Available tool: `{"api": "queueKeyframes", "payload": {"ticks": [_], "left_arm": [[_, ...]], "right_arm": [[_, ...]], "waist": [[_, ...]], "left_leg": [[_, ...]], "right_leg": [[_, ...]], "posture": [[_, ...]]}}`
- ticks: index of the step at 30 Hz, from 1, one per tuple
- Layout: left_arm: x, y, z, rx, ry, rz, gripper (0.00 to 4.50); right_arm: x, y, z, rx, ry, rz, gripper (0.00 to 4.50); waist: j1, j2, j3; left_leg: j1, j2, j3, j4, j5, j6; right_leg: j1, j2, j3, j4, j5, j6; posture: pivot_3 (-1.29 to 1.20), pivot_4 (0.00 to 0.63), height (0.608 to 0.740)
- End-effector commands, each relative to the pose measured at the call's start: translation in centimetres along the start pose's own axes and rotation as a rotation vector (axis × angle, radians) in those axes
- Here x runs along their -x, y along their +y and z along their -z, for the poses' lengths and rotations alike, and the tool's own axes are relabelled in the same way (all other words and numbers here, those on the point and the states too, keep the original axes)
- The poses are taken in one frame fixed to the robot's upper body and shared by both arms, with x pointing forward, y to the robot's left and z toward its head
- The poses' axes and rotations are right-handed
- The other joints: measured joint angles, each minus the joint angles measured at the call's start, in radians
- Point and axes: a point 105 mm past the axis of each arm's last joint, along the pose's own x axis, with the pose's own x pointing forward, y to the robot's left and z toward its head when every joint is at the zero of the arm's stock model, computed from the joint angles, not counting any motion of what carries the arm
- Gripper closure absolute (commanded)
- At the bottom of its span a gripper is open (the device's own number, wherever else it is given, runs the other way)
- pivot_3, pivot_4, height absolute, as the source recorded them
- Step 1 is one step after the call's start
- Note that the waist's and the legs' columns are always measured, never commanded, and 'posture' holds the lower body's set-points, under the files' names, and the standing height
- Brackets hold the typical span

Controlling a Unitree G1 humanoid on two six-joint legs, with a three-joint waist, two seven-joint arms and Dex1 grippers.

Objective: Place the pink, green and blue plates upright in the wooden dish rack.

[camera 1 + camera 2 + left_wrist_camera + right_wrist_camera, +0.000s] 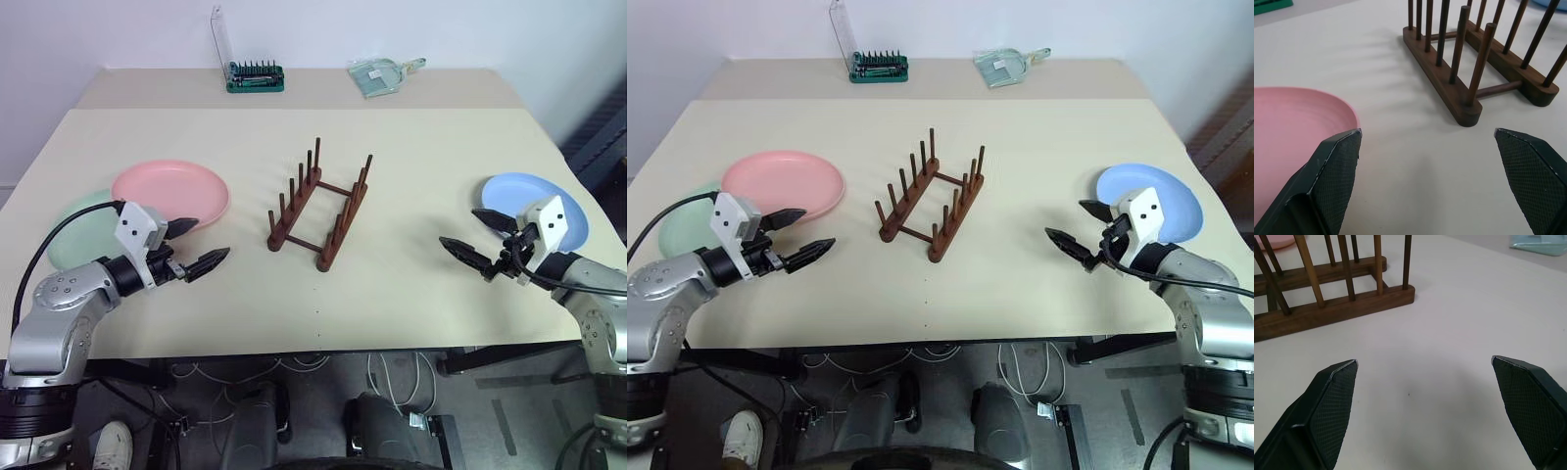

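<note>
The dark wooden dish rack (321,209) stands empty in the middle of the table, its pegs upright. On the left lies the pink plate (171,191), overlapping the green plate (80,230) beside it. The blue plate (534,208) lies flat at the right edge. My left gripper (194,245) hovers open just in front of the pink plate, pointing toward the rack. My right gripper (472,238) hovers open left of the blue plate, also pointing at the rack. Nothing is held by either. The left wrist view shows the pink plate (1298,127) and rack (1469,73) ahead.
A green screwdriver-bit case (254,74) with a raised clear lid and a pale green dustpan (380,75) sit at the table's far edge. A black cable runs along my left arm. The table's front edge lies nearer to me than both grippers.
</note>
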Motion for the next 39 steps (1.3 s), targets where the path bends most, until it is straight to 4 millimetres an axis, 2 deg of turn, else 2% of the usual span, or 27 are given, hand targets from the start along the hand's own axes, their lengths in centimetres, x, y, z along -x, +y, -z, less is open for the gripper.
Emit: {"api": "queueKeyframes", "payload": {"ticks": [1,8,13,16,22,25,29,32,39], "left_arm": [[0.0,-0.2,-0.8,-0.024,-0.029,0.008,0.0],[-0.3,-0.9,-0.8,-0.016,-0.033,0.036,0.0],[0.0,-2.9,-0.2,-0.004,0.004,0.133,0.0],[-0.7,-5.9,0.2,0.033,0.019,0.259,0.0],[-4.4,-9.6,0.9,0.021,0.028,0.401,0.0],[-6.3,-10.5,1.6,0.0,0.057,0.433,0.0],[-8.2,-10.9,2.4,-0.039,0.063,0.422,0.0],[-10.0,-12.2,2.7,-0.044,0.085,0.429,0.0],[-12.4,-11.5,3.5,-0.062,0.108,0.286,0.0]], "right_arm": [[0.4,-0.3,-1.1,0.031,-0.029,0.006,0.04],[0.2,0.0,-0.9,0.034,-0.021,-0.003,0.04],[0.5,0.7,-0.5,0.029,0.005,-0.024,0.04],[0.4,1.1,-0.6,0.024,-0.001,-0.032,0.04],[0.3,2.0,-0.5,0.009,-0.006,-0.04,0.04],[0.3,2.4,-0.7,0.004,-0.014,-0.036,0.04],[0.3,2.9,-0.7,-0.005,-0.022,-0.016,0.04],[1.1,3.3,-0.8,-0.019,-0.032,-0.004,0.04],[1.4,3.7,-0.1,-0.043,-0.029,0.019,0.04]], "waist": [[0.0,0.0,0.0],[0.0,0.0,0.0],[0.0,0.0,0.0],[0.0,0.0,0.0],[0.005,0.001,0.0],[0.006,0.001,-0.001],[0.003,0.001,-0.001],[0.006,0.002,-0.001],[0.007,0.003,-0.002]], "left_leg": [[0.0,0.0,0.0,0.0,0.0,0.0],[0.0,0.0,0.0,0.0,0.0,0.0],[0.0,0.0,0.0,0.0,0.0,0.0],[0.0,0.0,0.0,0.0,0.0,0.0],[0.0,0.0,0.0,0.0,0.0,0.0],[0.0,-0.001,0.0,0.0,0.0,0.0],[0.0,0.0,0.0,0.001,0.0,0.001],[0.0,0.0,0.0,0.001,0.0,0.001],[0.0,-0.001,-0.001,0.002,-0.001,0.002]], "right_leg": [[0.0,0.0,0.0,0.0,0.0,0.0],[0.0,0.0,0.0,0.0,0.0,0.0],[0.0,0.0,0.0,0.0,0.0,0.0],[0.0,0.0,0.0,0.0,0.0,0.0],[0.001,0.0,0.0,0.0,0.0,0.0],[0.001,0.001,0.0,0.0,0.0,0.0],[0.001,0.001,0.0,0.0,0.0,0.0],[0.001,0.001,0.0,0.0,0.0,0.0],[0.002,0.0,0.0,-0.001,0.0,0.0]], "posture": [[0.0,0.15,0.732],[0.0,0.15,0.732],[0.0,0.15,0.732],[0.0,0.15,0.732],[0.0,0.15,0.732],[0.0,0.15,0.732],[0.0,0.15,0.732],[0.0,0.15,0.732],[0.0,0.15,0.732]]}}
